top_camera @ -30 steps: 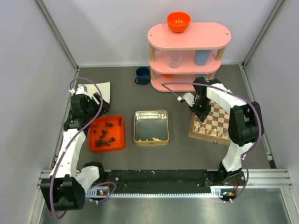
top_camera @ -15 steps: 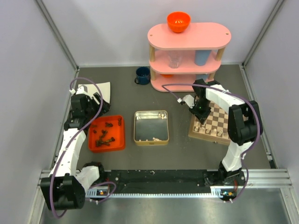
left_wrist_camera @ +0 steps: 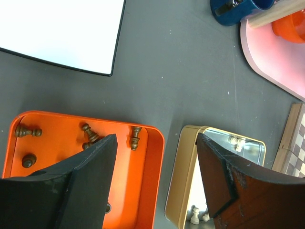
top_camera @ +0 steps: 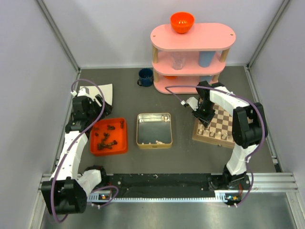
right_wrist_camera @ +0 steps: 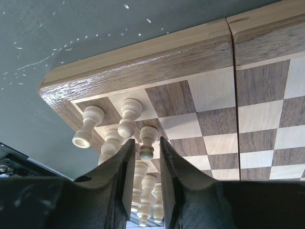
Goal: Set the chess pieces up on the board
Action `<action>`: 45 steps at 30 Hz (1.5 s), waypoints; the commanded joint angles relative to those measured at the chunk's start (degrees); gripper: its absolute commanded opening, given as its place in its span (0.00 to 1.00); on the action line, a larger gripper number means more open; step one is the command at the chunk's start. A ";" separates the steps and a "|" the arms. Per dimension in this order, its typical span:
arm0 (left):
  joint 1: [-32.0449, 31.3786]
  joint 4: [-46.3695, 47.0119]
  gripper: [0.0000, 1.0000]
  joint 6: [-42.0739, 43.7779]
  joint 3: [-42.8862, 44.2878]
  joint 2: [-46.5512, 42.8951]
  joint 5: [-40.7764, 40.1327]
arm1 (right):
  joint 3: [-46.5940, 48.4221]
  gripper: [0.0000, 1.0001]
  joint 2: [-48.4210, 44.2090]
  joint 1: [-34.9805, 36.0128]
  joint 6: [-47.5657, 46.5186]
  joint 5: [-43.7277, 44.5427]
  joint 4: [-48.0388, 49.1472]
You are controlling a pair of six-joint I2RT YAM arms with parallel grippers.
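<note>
Our right arm bends forward and down, its right gripper (right_wrist_camera: 144, 148) poised over the left edge of the board (top_camera: 221, 126). Its fingers stand only a narrow slit apart, with pale chess pieces (right_wrist_camera: 129, 117) clustered right there at the corner (we cannot tell whether one of them is pinched). Our left arm stretches up the left side, and the left gripper (left_wrist_camera: 156, 143) hangs above the orange tray (top_camera: 119, 143) with its fingers spread wide and nothing between them.

The table (top_camera: 143, 95) is a dark grey mat walled in by pale panels. At the back we see a pink shelf (top_camera: 193, 36) with an orange bowl (top_camera: 182, 21) on top, and a blue cup (top_camera: 145, 76) beside it.

The board is glossy wood, in dark and cream checks with a light border. Dark turned pieces (left_wrist_camera: 88, 133) lie scattered in the smooth plastic tray. A few pale ones (left_wrist_camera: 195, 217) sit in the square metal tin (top_camera: 154, 115) next to it.
</note>
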 commanded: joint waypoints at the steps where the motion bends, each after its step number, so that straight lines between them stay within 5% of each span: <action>1: 0.30 2.69 0.72 -0.06 -0.30 0.01 0.74 | -0.15 0.28 -0.64 -0.29 0.64 -0.65 0.36; 25: 0.30 3.04 0.73 -0.06 1.72 -0.08 4.96 | 3.71 0.41 -9.43 -0.99 -0.85 0.93 -0.61; 28: 0.38 4.88 0.79 -0.06 1.55 -1.31 6.53 | 6.52 0.43 -11.10 -1.61 -1.11 -0.65 -1.13; 32: 1.09 8.83 0.98 -1.37 -0.29 -3.59 6.89 | 10.57 0.55 -12.51 -2.23 -1.55 -8.37 -0.79; 40: 2.93 14.29 0.98 -5.33 0.75 0.52 23.03 | 9.26 0.72 -14.26 -2.05 2.48 -26.28 10.80; 45: 2.32 9.04 0.98 -4.46 4.27 2.56 26.15 | 6.79 0.79 -15.93 -2.05 7.22 -35.27 21.07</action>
